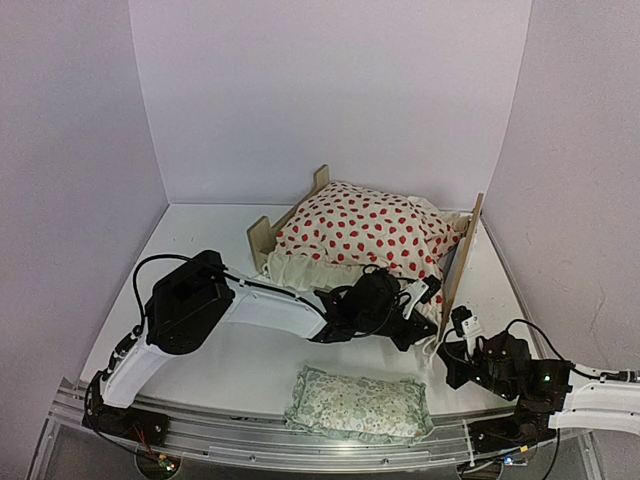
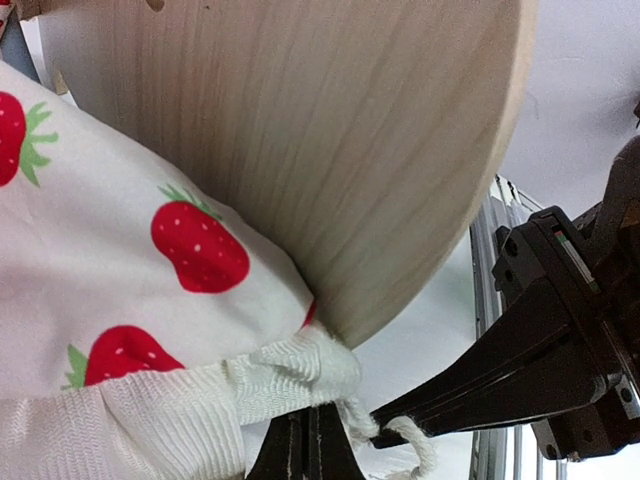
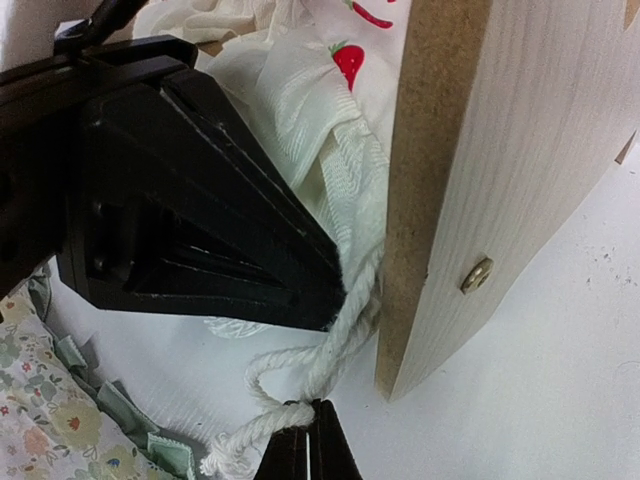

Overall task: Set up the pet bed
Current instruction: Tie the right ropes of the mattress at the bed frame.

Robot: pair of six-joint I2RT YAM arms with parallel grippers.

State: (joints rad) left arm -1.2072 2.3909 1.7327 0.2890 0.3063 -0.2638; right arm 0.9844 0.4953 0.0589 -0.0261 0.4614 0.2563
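The pet bed (image 1: 462,255) stands at the back middle, its light-wood headboard (image 2: 330,150) to the right. A cream cushion (image 1: 370,230) with red strawberry spots lies on it, and its white frilled edge (image 2: 290,375) hangs by the headboard's lower corner (image 3: 420,330). My left gripper (image 1: 425,298) reaches in from the left and its jaws (image 2: 310,445) are shut on that frilled corner. A white cord (image 3: 330,365) runs from the corner down to my right gripper (image 3: 310,440), which is shut on it just above the table, close beside the left one (image 1: 448,332).
A small green floral pillow (image 1: 360,405) lies flat near the front edge, between the arm bases, and shows in the right wrist view's lower left (image 3: 40,420). White walls close in the back and both sides. A metal rail (image 1: 250,440) runs along the front.
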